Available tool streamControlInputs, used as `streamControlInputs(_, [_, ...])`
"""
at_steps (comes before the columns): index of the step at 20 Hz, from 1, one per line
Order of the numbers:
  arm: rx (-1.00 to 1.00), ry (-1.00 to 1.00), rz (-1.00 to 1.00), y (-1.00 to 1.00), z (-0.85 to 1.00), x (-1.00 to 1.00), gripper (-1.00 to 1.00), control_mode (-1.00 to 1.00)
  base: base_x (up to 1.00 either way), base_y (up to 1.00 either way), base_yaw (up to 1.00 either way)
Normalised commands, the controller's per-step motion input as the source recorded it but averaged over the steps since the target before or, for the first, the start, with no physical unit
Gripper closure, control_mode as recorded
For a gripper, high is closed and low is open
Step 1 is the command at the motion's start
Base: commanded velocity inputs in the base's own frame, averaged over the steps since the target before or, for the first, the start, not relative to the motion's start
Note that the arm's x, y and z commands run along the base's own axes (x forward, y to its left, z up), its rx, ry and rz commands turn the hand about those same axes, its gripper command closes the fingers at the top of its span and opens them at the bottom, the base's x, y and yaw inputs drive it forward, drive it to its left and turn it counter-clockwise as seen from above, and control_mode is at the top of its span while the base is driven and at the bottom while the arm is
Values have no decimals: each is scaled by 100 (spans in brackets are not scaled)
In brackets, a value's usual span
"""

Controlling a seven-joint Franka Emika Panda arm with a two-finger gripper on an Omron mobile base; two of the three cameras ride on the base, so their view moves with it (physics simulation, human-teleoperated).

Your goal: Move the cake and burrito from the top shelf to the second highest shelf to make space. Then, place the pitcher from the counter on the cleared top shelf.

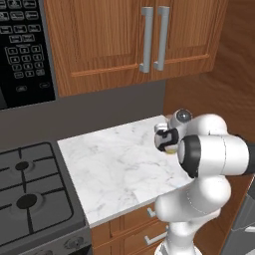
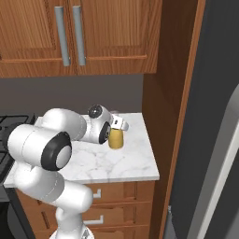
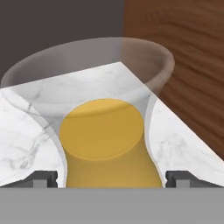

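Note:
The pitcher (image 3: pixel 105 140), clear with a wide pale rim and yellow-orange liquid, stands upright on the marbled counter (image 3: pixel 26 131) near its back right corner. My gripper (image 3: pixel 111 178) is open, one fingertip on each side of the pitcher's body, with a small gap on both sides. From the right base view the hand (image 2: pixel 117 126) sits low over the pitcher (image 2: pixel 115 138) on the counter (image 2: pixel 130 163). In the left base view my gripper (image 1: pixel 167 140) covers most of the pitcher (image 1: pixel 171 149). The cake, the burrito and both shelves are out of view.
A black gas stove (image 1: pixel 30 194) borders the counter's left side. Wooden wall cabinets (image 1: pixel 129 40) hang above. A tall wooden panel (image 2: pixel 168 93) stands right of the pitcher, with the grey fridge door (image 2: pixel 219 140) beyond it. Drawers (image 2: pixel 116 191) sit below the counter.

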Motion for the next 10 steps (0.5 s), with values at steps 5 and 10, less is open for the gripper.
streamControlInputs(5, [0,0,0,-2,0,10,100,-100,0,0,0])
streamControlInputs(10, [0,0,3,0,3,-18,100,-100,0,0,0])
